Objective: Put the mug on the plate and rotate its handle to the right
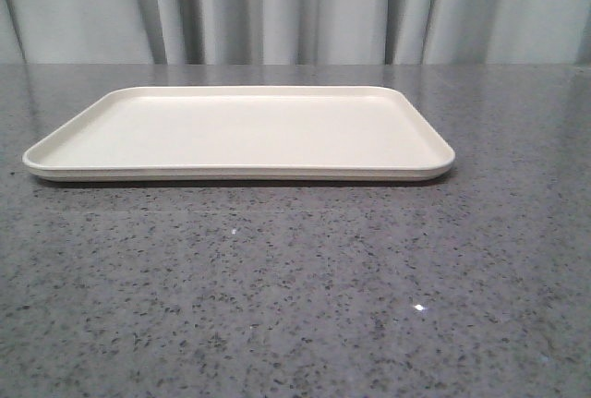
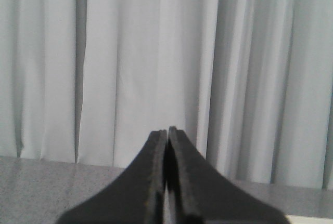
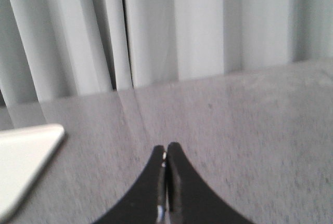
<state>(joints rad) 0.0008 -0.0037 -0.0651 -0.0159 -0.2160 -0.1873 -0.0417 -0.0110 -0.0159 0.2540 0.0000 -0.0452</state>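
The plate (image 1: pixel 242 132), a cream-white rectangular tray with a low rim, lies on the grey speckled table in the front view, with nothing on it. One corner of it shows in the right wrist view (image 3: pixel 23 156). The mug and its handle are out of view in all frames. My left gripper (image 2: pixel 167 131) is shut and empty, pointing at the curtain above the table's far edge. My right gripper (image 3: pixel 166 148) is shut and empty, over bare table beside the plate's corner. Neither gripper shows in the front view.
A pale pleated curtain (image 1: pixel 295 6) hangs behind the table's far edge. The grey speckled tabletop (image 1: pixel 295 296) stretches in front of the plate and to both sides.
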